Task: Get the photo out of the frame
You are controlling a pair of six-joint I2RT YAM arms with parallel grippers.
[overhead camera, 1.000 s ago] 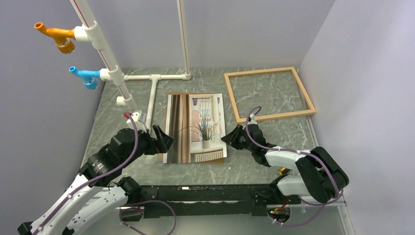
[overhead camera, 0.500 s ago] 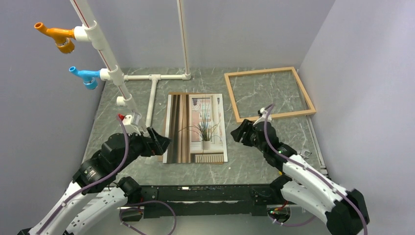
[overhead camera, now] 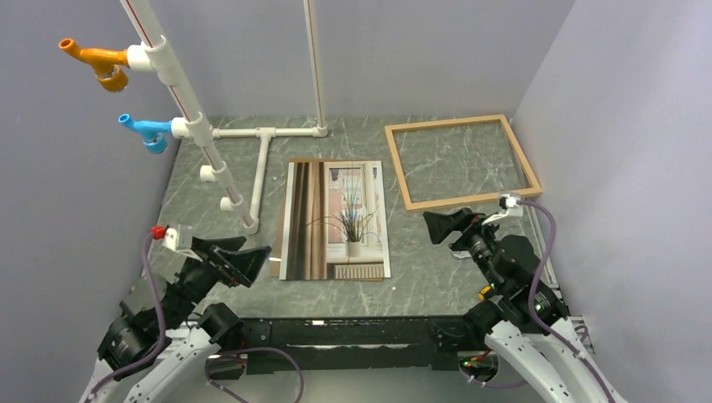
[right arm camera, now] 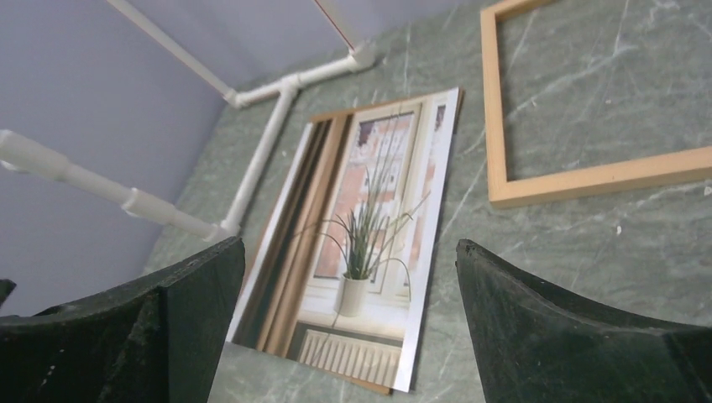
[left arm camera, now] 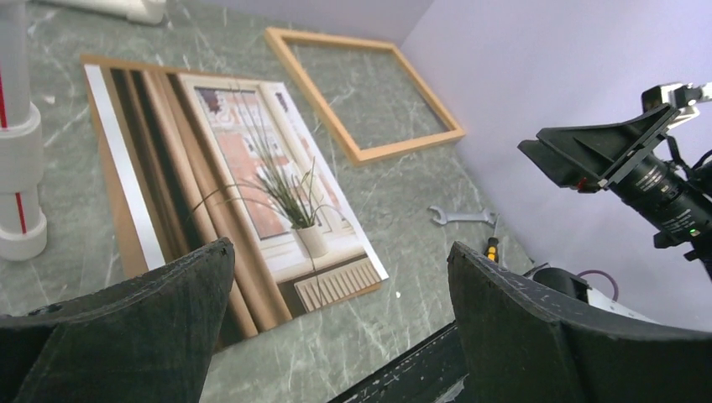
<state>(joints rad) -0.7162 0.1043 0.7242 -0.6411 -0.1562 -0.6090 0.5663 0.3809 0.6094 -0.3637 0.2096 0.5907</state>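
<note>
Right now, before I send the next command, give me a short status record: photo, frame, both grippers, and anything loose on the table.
photo: flat on the table, picture side up, outside the frame
frame: empty, flat at the far right, apart from the photo
left gripper: open, empty, by the photo's near-left corner
right gripper: open, empty, right of the photo
loose items: wrench and screwdriver, near right
fixture: white pipe structure, left of the photo

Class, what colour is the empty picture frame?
The frame is light tan wood, clearest in the top external view.
</note>
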